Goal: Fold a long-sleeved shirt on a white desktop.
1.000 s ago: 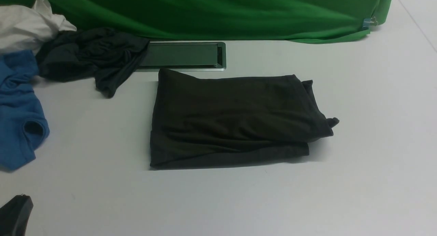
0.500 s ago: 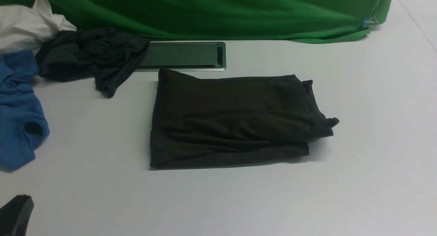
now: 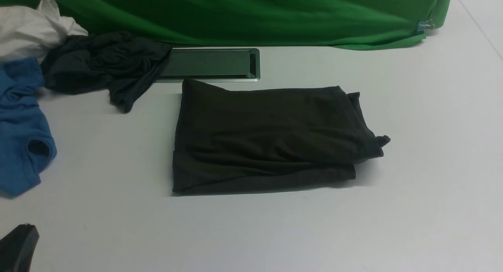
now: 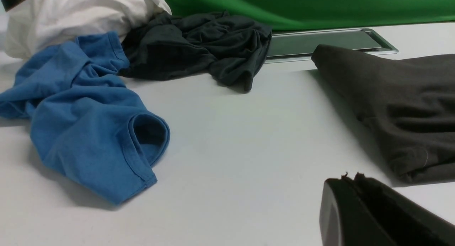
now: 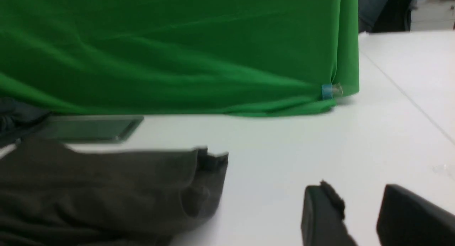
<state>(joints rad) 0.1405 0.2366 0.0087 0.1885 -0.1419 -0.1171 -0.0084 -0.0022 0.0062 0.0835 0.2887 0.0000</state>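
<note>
— What lies on the bench (image 3: 412, 209)?
— The long-sleeved shirt (image 3: 271, 138), a soft, dark brownish knit folded into a thick rectangle, sits mid-bench just in front of the metal-rimmed hatch (image 3: 212, 63), which is flat and rectangular. A crumpled blue shirt (image 3: 21, 134) lies far left.
— And the arms?
— Both are low, near the bench. The left claw (image 4: 350, 178) is pressed together, empty. The right claw (image 5: 359, 196) stands spread, gripping nothing, beside the shirt.
</note>
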